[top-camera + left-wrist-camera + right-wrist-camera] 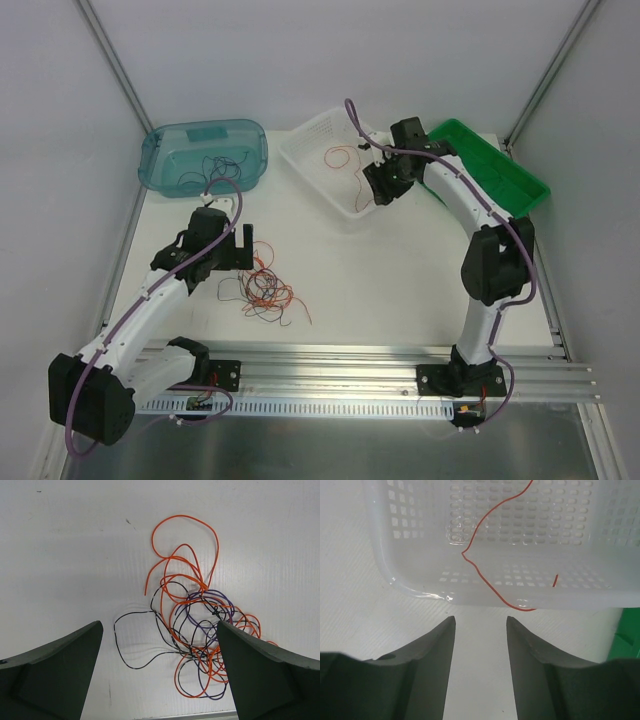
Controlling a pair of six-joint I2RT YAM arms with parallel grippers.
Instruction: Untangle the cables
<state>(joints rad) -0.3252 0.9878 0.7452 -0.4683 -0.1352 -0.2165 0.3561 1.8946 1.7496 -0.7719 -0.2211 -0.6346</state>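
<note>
Cables [200, 630] lie in one loose tangle on the white table [400, 280], in front of the left arm: thin orange, black and purple wires that cross each other many times. They look very light and soft, with no stiffness, so I judge that a pull on one wire will drag the whole bundle over the smooth table. A good place to take hold seems to be the big orange loop [185, 516] at the far side of the tangle, because it lies free of the others. The black loop [116, 635] at the side is free too.

The left gripper [159, 627] hangs above the tangle with its fingers wide apart and holds nothing. In the left wrist view the knot lies between the fingers, closer to the one on the right of that view. The right gripper [480, 620] is partly open and empty, just before the near wall of the white basket [410, 575], where one red cable [475, 540] lies.
</note>
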